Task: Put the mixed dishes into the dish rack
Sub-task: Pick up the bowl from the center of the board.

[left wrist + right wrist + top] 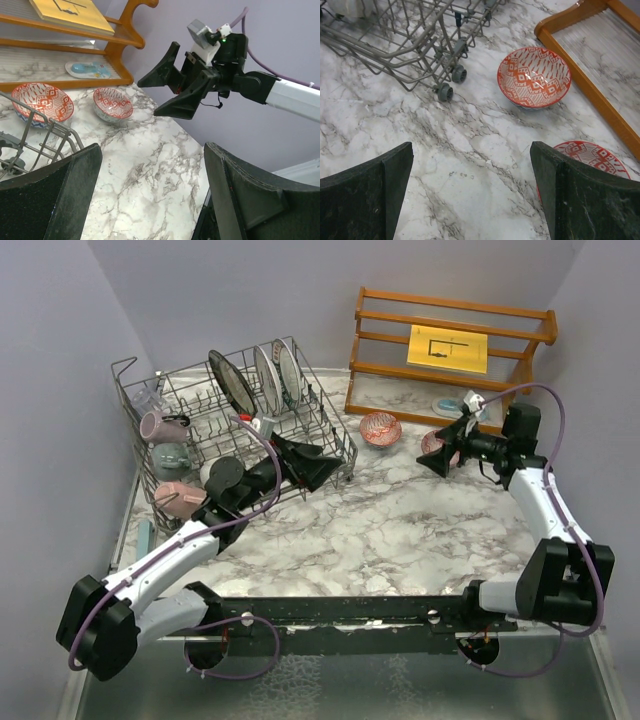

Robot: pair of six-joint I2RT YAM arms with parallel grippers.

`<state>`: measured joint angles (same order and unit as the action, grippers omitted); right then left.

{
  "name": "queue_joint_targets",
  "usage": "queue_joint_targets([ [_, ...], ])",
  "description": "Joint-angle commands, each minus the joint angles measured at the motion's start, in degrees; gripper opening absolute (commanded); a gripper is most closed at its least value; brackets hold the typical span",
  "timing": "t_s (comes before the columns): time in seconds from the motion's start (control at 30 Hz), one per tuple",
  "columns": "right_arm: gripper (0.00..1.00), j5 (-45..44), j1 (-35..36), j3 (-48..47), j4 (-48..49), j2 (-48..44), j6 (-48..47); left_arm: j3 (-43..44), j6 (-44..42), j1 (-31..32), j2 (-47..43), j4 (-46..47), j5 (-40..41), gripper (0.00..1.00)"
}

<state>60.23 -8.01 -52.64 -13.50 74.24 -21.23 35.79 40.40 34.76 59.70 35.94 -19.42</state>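
The grey wire dish rack (200,410) stands at the back left. It holds upright plates (268,378), a mauve mug (160,426), a grey mug (172,456) and a pink mug (178,499). Two red-patterned bowls sit on the marble, one (380,428) (534,76) right of the rack, the other (428,442) (592,156) further right. My left gripper (315,465) (152,150) is open and empty at the rack's front right corner. My right gripper (440,452) (471,150) is open and empty, high near the farther bowl, whose rim its right finger partly hides.
An orange-brown wooden slatted shelf (450,350) with a yellow card (448,347) stands at the back right. A flat light-blue-and-white item (87,69) lies on its lowest level. The rack's small wheels (445,91) rest on the marble near the nearer bowl.
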Motion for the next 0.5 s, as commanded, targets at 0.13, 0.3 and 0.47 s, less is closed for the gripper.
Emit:
queue_joint_targets([
  [0.13, 1.00, -8.84, -0.43, -8.17, -12.25, 8.70, -12.72, -1.54, 0.24, 0.30, -1.36, 5.14, 0.92, 0.85],
  [0.3, 1.00, -12.63, -0.34, -11.39, -16.25, 13.24, -16.47, -1.59, 0.04, 0.30, -1.64, 5.24, 1.00, 0.85],
  [0.47, 1.00, -14.47, -0.17, -13.03, -17.60, 15.80, -17.62, -1.60, -0.42, 0.30, -2.20, 4.58, 1.65, 0.85],
])
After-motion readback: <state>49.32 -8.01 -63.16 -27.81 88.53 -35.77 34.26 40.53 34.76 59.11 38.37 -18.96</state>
